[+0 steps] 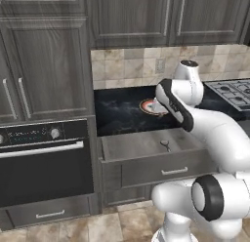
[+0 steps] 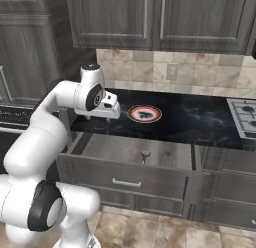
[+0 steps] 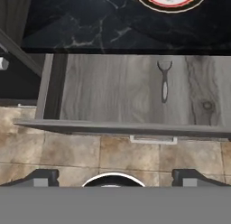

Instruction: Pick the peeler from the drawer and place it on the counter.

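Grey peeler (image 3: pixel 164 81), seemingly one, in one drawer (image 3: pixel 108 90); fingers (image 3: pixel 116 177) wide apart, empty

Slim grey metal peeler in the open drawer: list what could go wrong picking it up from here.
1. The slim grey metal peeler lies flat on the light grey wood-grain drawer's floor, so the open claw may skid off it.
2. The round red-rimmed plate occupies the glossy black counter right behind the drawer; a careless placement could knock it.
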Robot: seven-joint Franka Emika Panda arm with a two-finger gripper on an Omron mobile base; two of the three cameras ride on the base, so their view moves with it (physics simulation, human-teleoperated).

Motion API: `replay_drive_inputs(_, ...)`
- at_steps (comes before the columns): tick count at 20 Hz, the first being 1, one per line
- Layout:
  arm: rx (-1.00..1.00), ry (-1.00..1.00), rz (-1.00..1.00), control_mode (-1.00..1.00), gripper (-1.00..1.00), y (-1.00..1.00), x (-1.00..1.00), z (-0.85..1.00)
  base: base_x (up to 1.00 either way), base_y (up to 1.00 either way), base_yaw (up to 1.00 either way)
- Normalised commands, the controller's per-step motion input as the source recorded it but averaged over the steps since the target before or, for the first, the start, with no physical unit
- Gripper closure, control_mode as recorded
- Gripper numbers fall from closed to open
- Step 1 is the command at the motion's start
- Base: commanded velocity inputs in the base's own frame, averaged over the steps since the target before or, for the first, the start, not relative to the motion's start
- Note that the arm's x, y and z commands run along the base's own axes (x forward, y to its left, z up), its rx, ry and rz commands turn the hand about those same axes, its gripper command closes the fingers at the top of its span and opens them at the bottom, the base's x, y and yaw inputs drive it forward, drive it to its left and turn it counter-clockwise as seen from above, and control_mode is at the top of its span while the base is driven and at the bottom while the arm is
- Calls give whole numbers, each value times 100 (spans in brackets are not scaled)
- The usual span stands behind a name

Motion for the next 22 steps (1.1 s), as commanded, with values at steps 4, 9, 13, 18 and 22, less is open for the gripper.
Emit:
replay_drive_inputs(4, 0, 16, 3, -100, -100, 0, 62, -68, 0, 0, 0)
replay_drive_inputs(9, 0, 29, 2, -100, -100, 0, 54, -75, 0, 0, 0)
replay_drive_inputs(13, 0, 27, 2, -100, -100, 0, 54, -75, 0, 0, 0)
replay_drive_inputs(18, 0, 20, 3, -100, -100, 1, 55, -71, 0, 0, 0)
replay_drive_inputs(22, 0, 10, 5, -100, -100, 3, 64, -69, 0, 0, 0)
